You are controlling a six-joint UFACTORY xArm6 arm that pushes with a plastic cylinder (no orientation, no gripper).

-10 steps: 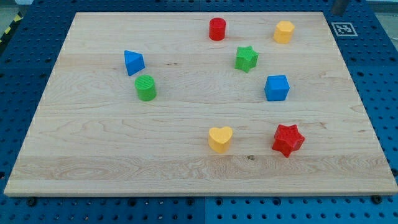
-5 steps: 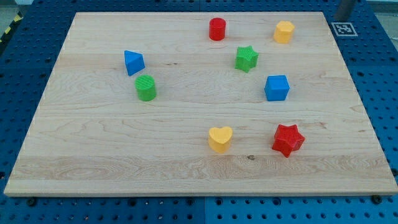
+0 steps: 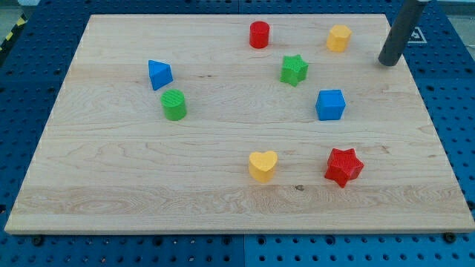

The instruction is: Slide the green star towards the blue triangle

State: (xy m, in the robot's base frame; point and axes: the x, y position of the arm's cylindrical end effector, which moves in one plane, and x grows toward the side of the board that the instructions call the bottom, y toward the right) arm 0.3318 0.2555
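Standing at the far right of the wooden board, my tip sits just right of the yellow hexagonal block and well right of the green star; you have no pincer to read here, only a bare rod, so apart or together does not apply. From the single camera view, the green star lies in the far middle of the board, between the red cylinder and the blue cube; the blue triangle waits well to its left, with the green cylinder just nearer. Watch your approach; a sweep leftward could clip the yellow hexagonal block first, and an off-centre push could spin the green star toward the red cylinder or the green cylinder. It looks small, ridged, five-pointed, lying flat; likely to rotate when nudged on a point.
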